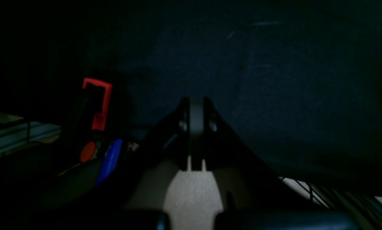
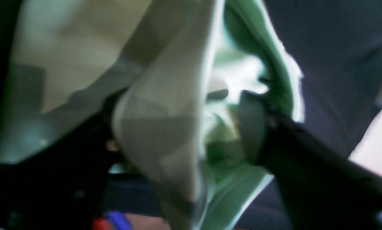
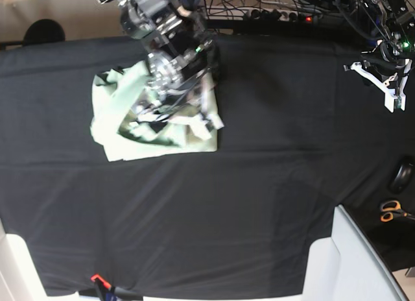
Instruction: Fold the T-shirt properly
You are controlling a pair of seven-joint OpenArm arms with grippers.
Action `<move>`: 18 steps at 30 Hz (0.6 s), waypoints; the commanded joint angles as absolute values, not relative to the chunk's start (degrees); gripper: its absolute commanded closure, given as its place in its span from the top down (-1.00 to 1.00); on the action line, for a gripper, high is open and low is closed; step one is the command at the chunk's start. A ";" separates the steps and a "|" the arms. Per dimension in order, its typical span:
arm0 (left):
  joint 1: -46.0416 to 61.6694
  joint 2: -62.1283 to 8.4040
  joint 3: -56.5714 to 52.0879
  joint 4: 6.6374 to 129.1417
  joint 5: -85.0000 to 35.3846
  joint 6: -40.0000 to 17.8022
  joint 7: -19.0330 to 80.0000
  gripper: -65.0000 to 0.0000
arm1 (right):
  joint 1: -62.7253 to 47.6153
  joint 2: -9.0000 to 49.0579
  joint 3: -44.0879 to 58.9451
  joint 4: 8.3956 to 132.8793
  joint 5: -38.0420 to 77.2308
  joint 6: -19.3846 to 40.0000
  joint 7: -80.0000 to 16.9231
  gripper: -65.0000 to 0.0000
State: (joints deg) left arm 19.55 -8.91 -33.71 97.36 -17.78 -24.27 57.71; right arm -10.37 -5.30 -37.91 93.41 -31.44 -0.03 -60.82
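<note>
The pale mint-green T-shirt (image 3: 117, 119) lies bunched and partly folded on the black table cover at the back left. My right gripper (image 3: 201, 122) is above its right part. In the right wrist view the T-shirt (image 2: 165, 95) is blurred. It drapes over one finger and bunches in the wide gap between the two, so the right gripper (image 2: 184, 127) looks open. My left gripper (image 3: 389, 87) hangs at the far right edge, far from the shirt. In the left wrist view the left gripper (image 1: 196, 127) is shut and empty over the black cover.
The black cover (image 3: 259, 204) spans the whole table. Orange-handled scissors (image 3: 391, 211) and a black rounded object (image 3: 403, 176) lie off the right edge. Cables and a power strip (image 3: 285, 14) run along the back. A red and blue clamp (image 3: 98, 280) sits at the front edge.
</note>
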 commanded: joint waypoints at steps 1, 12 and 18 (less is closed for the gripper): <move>19.47 -9.71 -33.98 98.15 -17.80 -24.31 56.84 -1.00 | -10.15 -6.20 -38.99 96.57 -30.46 -0.31 -61.41 0.53; 19.47 -9.71 -33.98 98.15 -17.80 -24.31 56.84 -1.00 | -10.24 -6.02 -42.42 105.80 -21.14 -0.57 -64.57 0.71; 19.47 -9.71 -33.98 98.15 -17.80 -24.31 56.84 -1.00 | -10.59 -4.35 -32.75 113.71 -23.96 -0.57 -65.01 0.61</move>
